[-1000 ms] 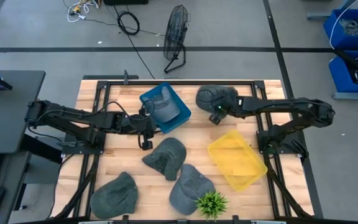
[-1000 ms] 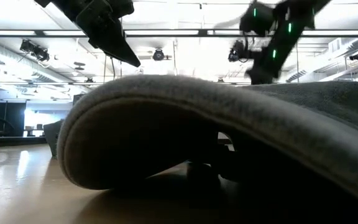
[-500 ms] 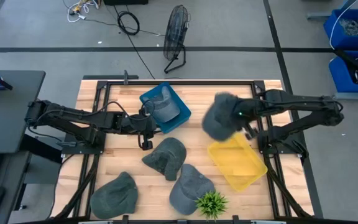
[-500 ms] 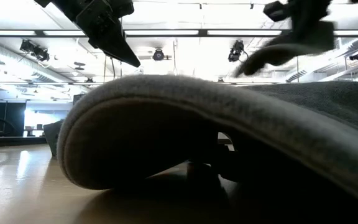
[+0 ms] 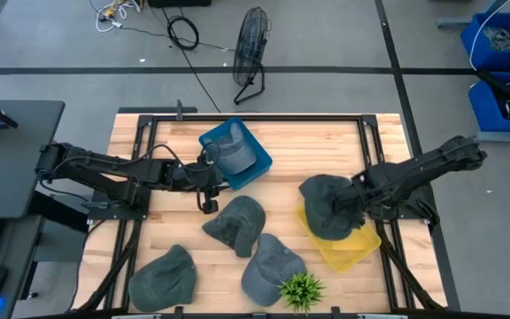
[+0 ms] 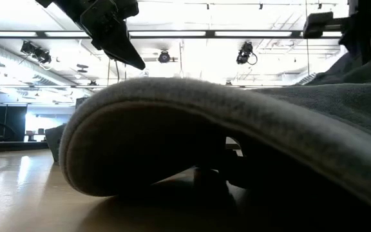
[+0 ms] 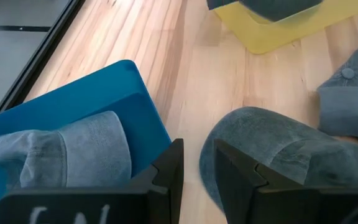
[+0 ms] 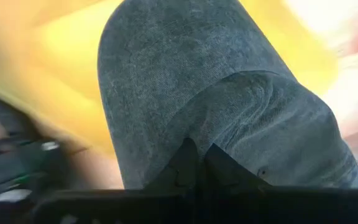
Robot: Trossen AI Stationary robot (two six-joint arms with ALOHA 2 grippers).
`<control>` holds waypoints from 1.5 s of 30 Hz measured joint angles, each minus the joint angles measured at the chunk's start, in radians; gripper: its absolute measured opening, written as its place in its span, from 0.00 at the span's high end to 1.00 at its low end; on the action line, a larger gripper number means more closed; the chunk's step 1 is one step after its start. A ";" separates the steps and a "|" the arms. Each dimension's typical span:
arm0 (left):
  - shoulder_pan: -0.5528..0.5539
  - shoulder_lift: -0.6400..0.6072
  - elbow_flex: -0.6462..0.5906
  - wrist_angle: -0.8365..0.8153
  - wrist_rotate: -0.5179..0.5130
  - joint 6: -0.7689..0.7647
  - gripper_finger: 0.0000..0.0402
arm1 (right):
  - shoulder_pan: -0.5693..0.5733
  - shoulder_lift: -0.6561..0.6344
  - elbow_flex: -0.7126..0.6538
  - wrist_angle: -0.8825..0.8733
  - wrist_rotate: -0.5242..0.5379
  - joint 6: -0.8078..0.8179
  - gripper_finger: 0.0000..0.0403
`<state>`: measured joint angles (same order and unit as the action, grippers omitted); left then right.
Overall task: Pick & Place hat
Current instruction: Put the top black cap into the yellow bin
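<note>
My right gripper [image 5: 358, 202] is shut on a dark grey hat [image 5: 328, 206] that sits over the far left part of the yellow bin [image 5: 351, 246]. The hat fills the right wrist view [image 8: 191, 81]. My left gripper [image 5: 209, 204] waits, narrowly open and empty, just near of the blue bin [image 5: 257, 167], which holds a grey hat [image 5: 233, 152]. Three more grey hats lie on the table: one in the middle [image 5: 235, 223], one near it [image 5: 271, 266], one at the near left [image 5: 164, 275]. My right gripper pinches the hat's cloth [image 8: 229, 143] between its two fingers, at the hat's right side. The arm comes from the table's right, the fingers pointing almost straight down. The hat spreads over the yellow bin's far left corner; whether it rests on the bin I cannot tell.
A small green plant [image 5: 301, 289] stands at the near edge. In the low view a hat's brim [image 6: 172, 135] fills the foreground. The left wrist view shows the blue bin [image 7: 98, 112], the middle hat [image 7: 278, 143] and bare wood between them.
My right gripper has carried the hat from the table's far side toward the near right and moved level to above the yellow bin. The hat, lifted clear and hanging half a second ago, now covers the bin's far left part.
</note>
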<state>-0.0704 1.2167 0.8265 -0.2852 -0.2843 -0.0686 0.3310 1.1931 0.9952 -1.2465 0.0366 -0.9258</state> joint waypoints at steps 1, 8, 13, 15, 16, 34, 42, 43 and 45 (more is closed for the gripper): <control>0.000 0.000 0.000 0.000 0.000 -0.001 0.78 | 0.018 0.000 -0.003 0.019 0.012 0.000 0.99; 0.000 0.000 0.000 0.000 0.000 -0.031 0.78 | 0.149 -0.001 -0.003 0.013 0.037 0.000 0.99; 0.000 0.000 0.000 0.000 0.000 -0.053 0.78 | 0.283 -0.001 -0.003 -0.014 0.219 0.035 0.99; 0.000 0.000 0.000 0.000 0.000 -0.054 0.78 | 0.328 -0.001 -0.003 -0.057 0.260 0.073 0.99; 0.000 0.000 0.000 0.000 0.000 -0.056 0.78 | 0.348 -0.001 -0.003 -0.072 0.258 0.094 0.99; 0.000 0.000 0.000 0.000 -0.008 -0.110 0.78 | 0.531 0.108 -0.003 0.024 0.175 0.253 0.99; 0.000 0.000 0.000 0.000 -0.008 -0.104 0.78 | 0.506 0.240 -0.003 0.145 0.183 0.250 0.97; 0.000 0.000 0.000 0.000 -0.008 -0.103 0.78 | 0.498 0.251 -0.003 0.171 0.183 0.275 0.96; 0.000 0.000 0.000 0.000 -0.008 -0.103 0.78 | 0.476 0.268 -0.003 0.208 0.183 0.309 0.94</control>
<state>-0.0704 1.2171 0.8265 -0.2852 -0.2920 -0.1718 0.8073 1.4614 0.9924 -1.0383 0.2199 -0.6163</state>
